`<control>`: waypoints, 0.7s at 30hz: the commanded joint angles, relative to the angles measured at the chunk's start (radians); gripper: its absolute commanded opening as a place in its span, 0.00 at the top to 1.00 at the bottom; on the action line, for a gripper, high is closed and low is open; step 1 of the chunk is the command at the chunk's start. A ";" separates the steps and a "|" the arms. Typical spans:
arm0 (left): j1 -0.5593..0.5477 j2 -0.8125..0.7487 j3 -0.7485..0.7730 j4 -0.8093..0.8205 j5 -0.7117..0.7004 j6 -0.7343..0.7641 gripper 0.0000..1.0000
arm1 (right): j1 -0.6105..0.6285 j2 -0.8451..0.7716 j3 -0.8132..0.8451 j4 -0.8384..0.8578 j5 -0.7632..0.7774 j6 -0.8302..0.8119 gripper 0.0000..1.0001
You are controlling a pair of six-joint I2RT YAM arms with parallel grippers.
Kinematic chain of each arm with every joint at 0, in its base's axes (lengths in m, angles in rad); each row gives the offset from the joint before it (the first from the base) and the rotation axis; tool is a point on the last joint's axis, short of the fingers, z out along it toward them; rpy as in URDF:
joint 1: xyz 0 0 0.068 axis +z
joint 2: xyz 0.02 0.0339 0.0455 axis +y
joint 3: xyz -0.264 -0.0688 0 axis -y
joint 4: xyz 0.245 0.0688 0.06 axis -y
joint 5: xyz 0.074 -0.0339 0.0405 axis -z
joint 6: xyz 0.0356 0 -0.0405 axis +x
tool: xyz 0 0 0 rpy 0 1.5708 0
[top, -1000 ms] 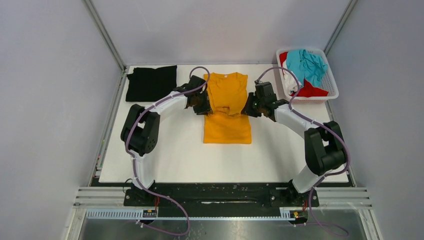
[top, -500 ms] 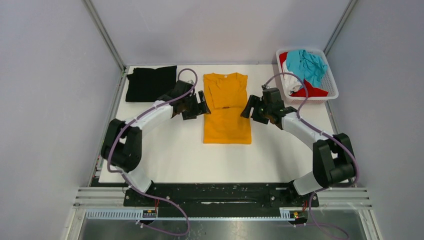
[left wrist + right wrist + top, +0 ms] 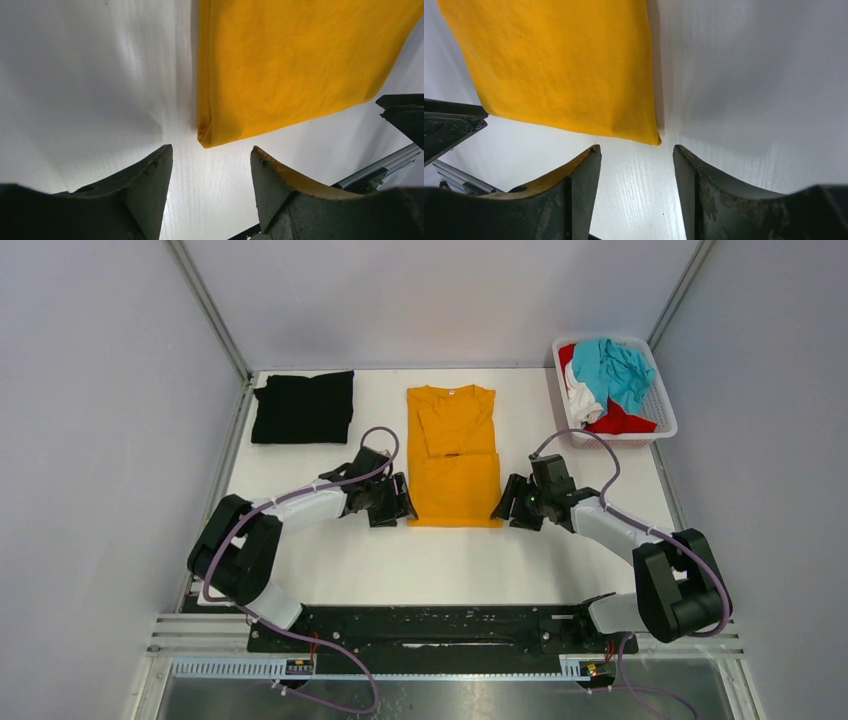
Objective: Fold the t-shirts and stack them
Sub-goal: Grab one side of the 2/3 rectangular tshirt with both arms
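- Both arms have drawn back toward the near edge since half a second ago, from beside the shirt's middle to its two near corners.
- The orange-yellow t-shirt (image 3: 455,455) lies flat at the centre of the desk (image 3: 440,565), collar at the far end, sides folded in so that it forms a long narrow rectangle.
- The left arm (image 3: 300,508) reaches in from the left; its jaws are spread and grip nothing. In the left wrist view the shirt's near-left corner (image 3: 205,139) lies just ahead of the gap between them (not inside it).
- The right arm (image 3: 620,528) mirrors this from the right, jaws likewise spread and holding nothing, with the near-right corner (image 3: 655,139) just ahead of the gap.
- Each wrist view catches the other arm's dark jaws at its edge, beyond the shirt's hem.
- The black t-shirt (image 3: 302,408) lies folded at the far-left corner of the desk, well apart from the orange-yellow one.
- The white slotted basket (image 3: 664,408) sits at the far-right corner, holding the teal t-shirt (image 3: 612,368), the red t-shirt (image 3: 622,422) and the white t-shirt (image 3: 580,405), all crumpled together.
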 commanded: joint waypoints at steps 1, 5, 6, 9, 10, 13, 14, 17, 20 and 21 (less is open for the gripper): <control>-0.027 0.031 0.012 0.091 0.012 -0.029 0.43 | 0.014 0.033 0.002 0.027 -0.028 0.013 0.42; -0.036 0.082 0.017 0.090 0.008 -0.033 0.50 | 0.030 0.091 0.003 0.040 -0.013 0.013 0.50; -0.037 0.093 0.018 0.091 0.006 -0.035 0.52 | 0.033 0.102 0.003 0.047 -0.011 0.016 0.51; -0.037 0.117 0.023 0.090 -0.007 -0.039 0.59 | 0.038 0.124 -0.004 0.068 -0.005 0.025 0.54; -0.037 0.127 0.025 0.091 -0.010 -0.039 0.61 | 0.038 0.129 -0.003 0.068 0.002 0.024 0.54; -0.037 0.155 0.041 0.095 -0.009 -0.038 0.70 | 0.040 0.137 -0.008 0.074 0.019 0.025 0.57; -0.037 0.165 0.046 0.095 -0.005 -0.037 0.75 | 0.040 0.141 -0.008 0.075 0.022 0.023 0.59; -0.039 0.182 0.049 0.104 0.004 -0.038 0.95 | 0.040 0.151 -0.011 0.084 0.030 0.021 0.65; -0.039 0.183 0.043 0.104 0.003 -0.037 1.00 | 0.040 0.163 -0.017 0.096 0.042 0.016 0.76; -0.039 0.179 0.039 0.104 0.004 -0.036 1.00 | 0.040 0.167 -0.018 0.095 0.040 0.014 0.81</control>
